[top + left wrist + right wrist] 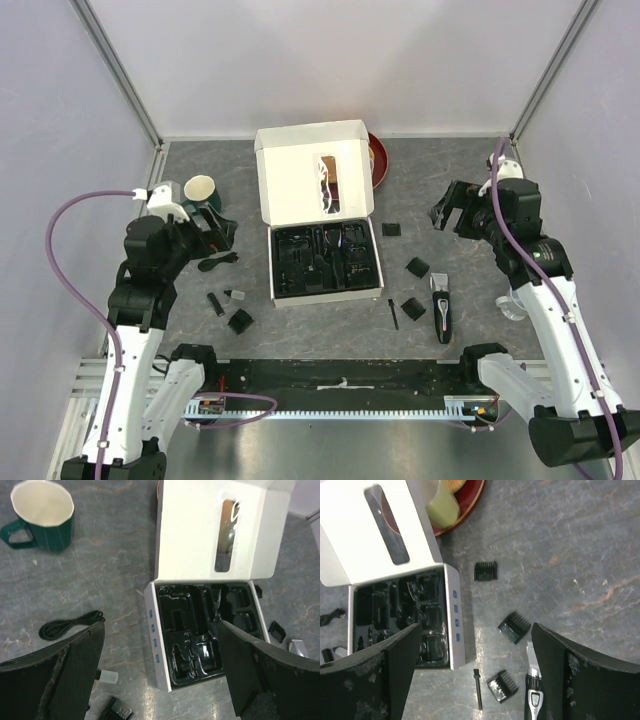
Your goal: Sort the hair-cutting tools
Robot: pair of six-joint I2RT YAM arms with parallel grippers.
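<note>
Top external view shows the left gripper and right gripper wide and empty beside the open box (tray seemingly unfilled), presumably because the clipper, comb guards, brush and cable lie loose around it.

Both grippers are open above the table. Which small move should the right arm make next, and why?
Probably lower the right gripper toward the clipper. Its jaws stand open and hold nothing. The clipper lies loose to the right of the open box, on this arm's side, and the black tray inside the box looks empty, so there seems to be room for it.
</note>
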